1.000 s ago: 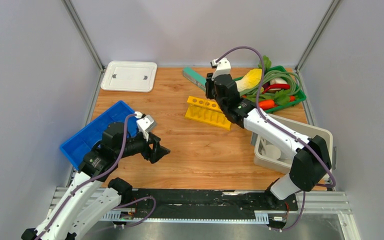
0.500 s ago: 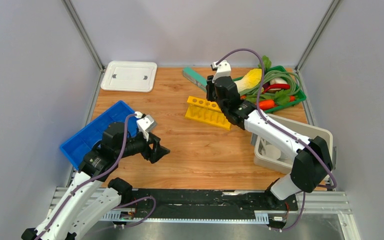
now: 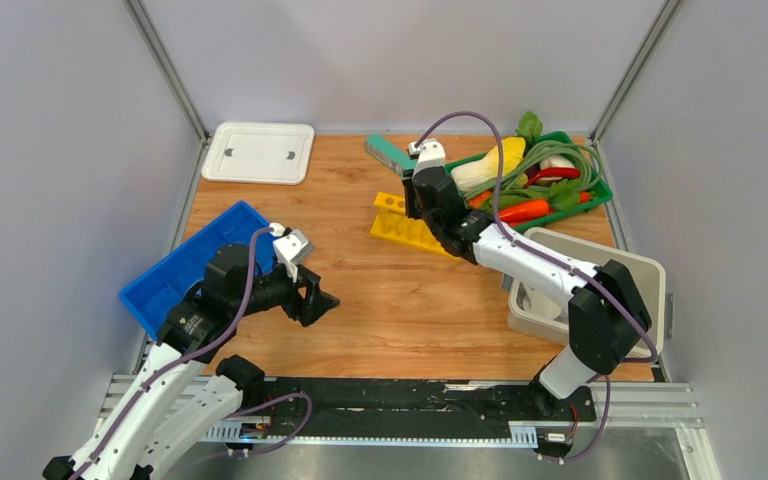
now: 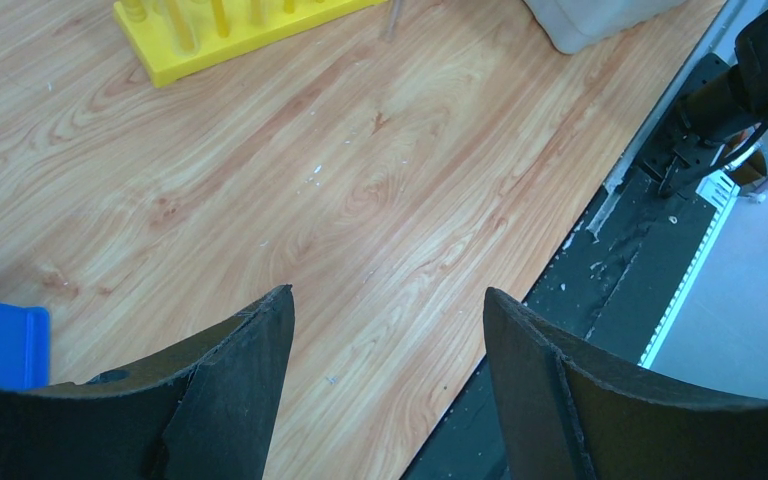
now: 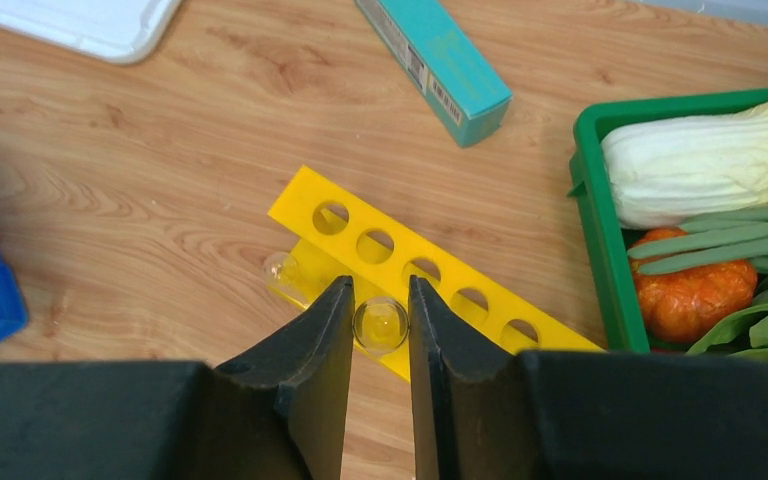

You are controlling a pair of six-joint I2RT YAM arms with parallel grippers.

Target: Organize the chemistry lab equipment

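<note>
My right gripper [image 3: 416,197] [image 5: 380,287] is shut on a clear glass tube [image 5: 380,326], seen end-on between its fingers. It holds the tube just above the left part of the yellow holed rack [image 3: 407,226] [image 5: 430,277]. A second clear tube [image 5: 281,270] stands at the rack's left end. My left gripper [image 3: 320,297] [image 4: 385,296] is open and empty, hovering over bare wood near the table's front edge. The rack also shows in the left wrist view [image 4: 222,34].
A teal block [image 3: 390,153] lies behind the rack. A green basket of toy vegetables [image 3: 601,192] is at the back right. A grey bin [image 3: 650,270] sits at the right, a blue bin [image 3: 175,265] at the left, a white lid [image 3: 260,152] at the back left.
My right gripper has moved down with the tube, towards the rack's left part. The left arm has not moved.
</note>
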